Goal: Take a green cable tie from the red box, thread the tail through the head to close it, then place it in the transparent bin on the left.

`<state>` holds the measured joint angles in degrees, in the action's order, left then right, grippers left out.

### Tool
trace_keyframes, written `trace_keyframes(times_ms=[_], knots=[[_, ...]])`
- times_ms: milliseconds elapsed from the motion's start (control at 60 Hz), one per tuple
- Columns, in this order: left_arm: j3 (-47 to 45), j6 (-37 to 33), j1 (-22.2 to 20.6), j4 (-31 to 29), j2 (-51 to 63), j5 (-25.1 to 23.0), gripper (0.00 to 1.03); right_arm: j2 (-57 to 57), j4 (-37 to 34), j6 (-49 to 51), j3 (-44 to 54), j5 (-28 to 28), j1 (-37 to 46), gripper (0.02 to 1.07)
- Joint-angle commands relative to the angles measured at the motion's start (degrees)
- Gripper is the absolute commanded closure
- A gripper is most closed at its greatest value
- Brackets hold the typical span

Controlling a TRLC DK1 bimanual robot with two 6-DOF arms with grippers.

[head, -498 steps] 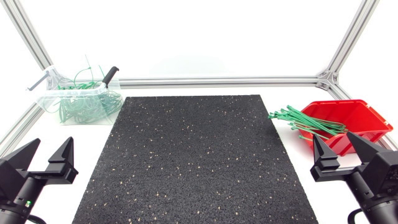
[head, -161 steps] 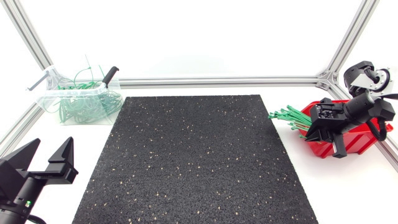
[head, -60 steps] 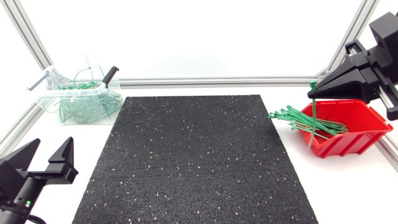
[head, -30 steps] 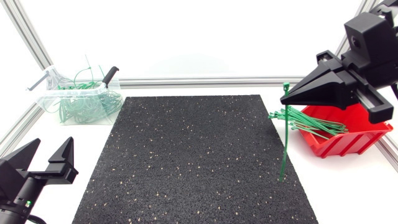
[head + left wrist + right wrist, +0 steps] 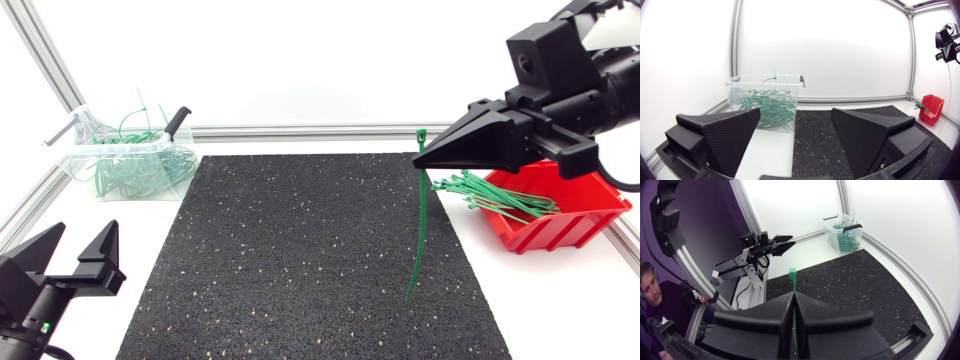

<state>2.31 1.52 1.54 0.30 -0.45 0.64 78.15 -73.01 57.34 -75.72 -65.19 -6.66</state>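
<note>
High over the right edge of the black mat, my right gripper is shut on a green cable tie. The tie hangs straight down, its head just above the fingertips and its tail end near the mat. In the right wrist view the tie's head sticks out past the shut gripper. The red box with several green ties stands behind and below that arm at the right. The transparent bin, holding many closed ties, is at the far left. My left gripper rests open and empty at the near left corner.
Aluminium frame rails run along the table's back and sides. Several ties stick out of the red box toward the mat. In the left wrist view the transparent bin stands ahead of the open fingers and the red box far off beside the mat.
My right gripper has carried the hanging tie leftward, from beside the red box to over the mat's right edge. The left arm has stayed still.
</note>
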Motion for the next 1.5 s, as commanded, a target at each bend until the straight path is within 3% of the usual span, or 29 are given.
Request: trace_keyframes(times_ms=[0, 683, 1233, 1483], knots=[[-2.1, 0.6, -0.4, -1.5, -0.2, -0.5, 0.05, 2.1, 0.6, -2.8, 1.7, -1.3, -1.3, 1.01], [-2.1, 0.6, -1.3, -1.6, -0.1, -0.5, 0.05, 4.5, 17.6, -26.1, 6.6, -3.5, -8.3, 1.01], [-2.1, 0.3, -1.5, -1.8, -0.1, -0.5, 0.05, 6.9, 19.4, -27.1, 7.0, -4.2, -9.3, 1.01], [-2.1, 0.3, -0.8, -1.8, -0.3, -0.3, 0.05, 4.9, 25.1, -30.4, 8.7, 1.7, -12.7, 1.01]])
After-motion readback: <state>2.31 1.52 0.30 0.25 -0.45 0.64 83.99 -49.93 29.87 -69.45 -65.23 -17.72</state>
